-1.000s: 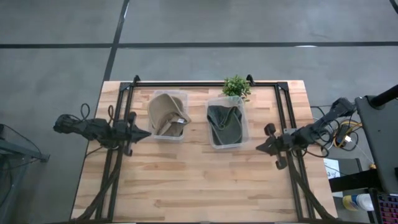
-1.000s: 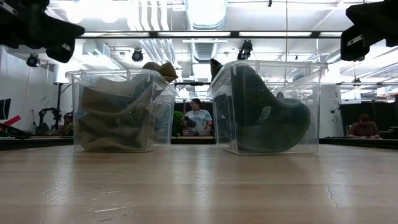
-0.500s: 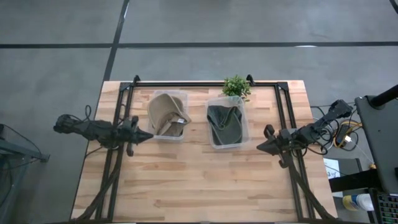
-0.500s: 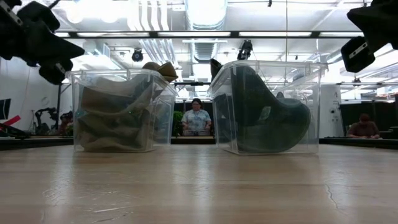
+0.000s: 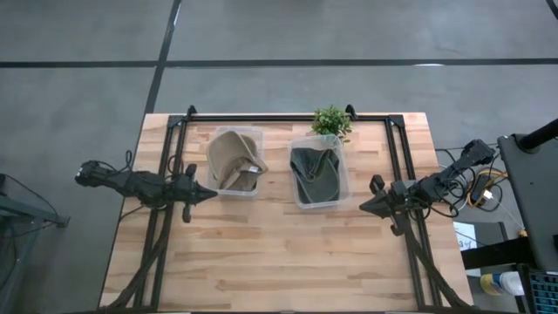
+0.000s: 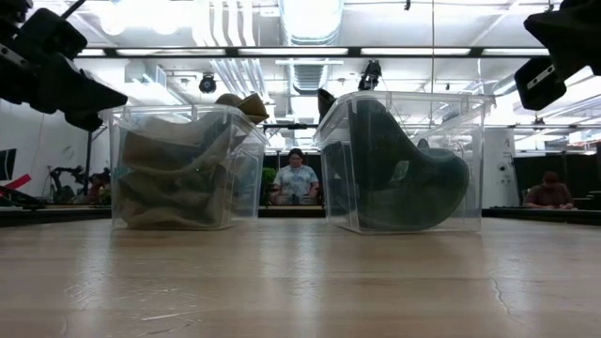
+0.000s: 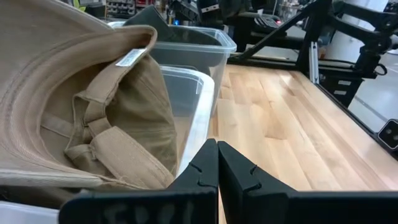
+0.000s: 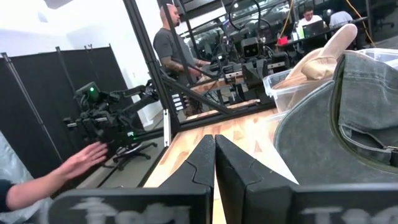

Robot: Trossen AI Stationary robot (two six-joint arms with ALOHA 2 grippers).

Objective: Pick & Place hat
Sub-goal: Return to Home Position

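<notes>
Out on the left, the left gripper (image 5: 202, 192) is hovering over the tabletop (image 5: 279, 253), just beside the left bin (image 5: 260, 139). The overhead cannot settle the grip, but the left wrist view can: its fingers (image 7: 202, 174) are pressing flat together, gripping nothing. The brown caps (image 5: 228, 159) are lying piled inside that clear bin, tan fabric all crumpled. The low view is showing a rounded brown edge poking above the rim, and the wrist view is catching a cap's inside, with a white label (image 7: 132, 57) on its edge.

Moving along, the green cap (image 5: 316, 174) is sitting in the right bin (image 5: 342, 179). From the low view it is standing on edge against the clear wall. A small plant (image 5: 331, 120) is standing just behind this bin at the far edge. Only the low view is showing a seated person (image 6: 299, 178) between the two bins, far off in the room.

Over on the right, the right gripper (image 5: 364, 207) is hanging near the right bin, apart from it, fingers (image 8: 200, 165) clamped together and empty. Its wrist view alone is picking up a person's hand (image 8: 87, 160) reaching out beyond the tabletop.
</notes>
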